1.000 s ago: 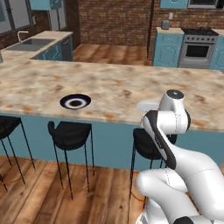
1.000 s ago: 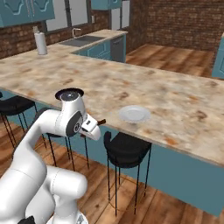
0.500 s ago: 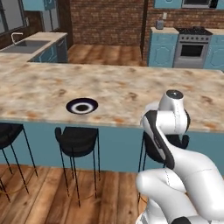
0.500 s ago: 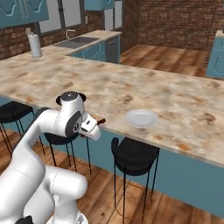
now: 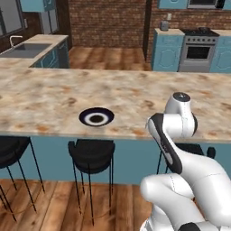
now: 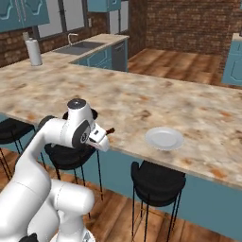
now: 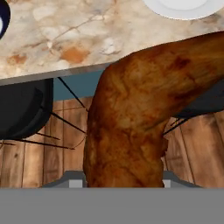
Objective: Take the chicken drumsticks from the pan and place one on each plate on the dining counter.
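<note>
Between the claw (image 6: 108, 134) tips, a glossy brown drumstick (image 7: 140, 113) bulges lumpily.

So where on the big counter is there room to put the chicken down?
The white plate near the front edge has nothing on it. The dining counter is bare stone behind and on both sides of that plate. The dark-rimmed plate is bare too, with open stone around it. The tool carries the drumstick at the counter's edge above the stools.

White arm folded, elbow high, wrist level with forearm. Two-finger gripper (image 6: 108, 134) points down, fingers clamped on glossy orange-brown chicken drumstick (image 7: 140, 118).
</note>
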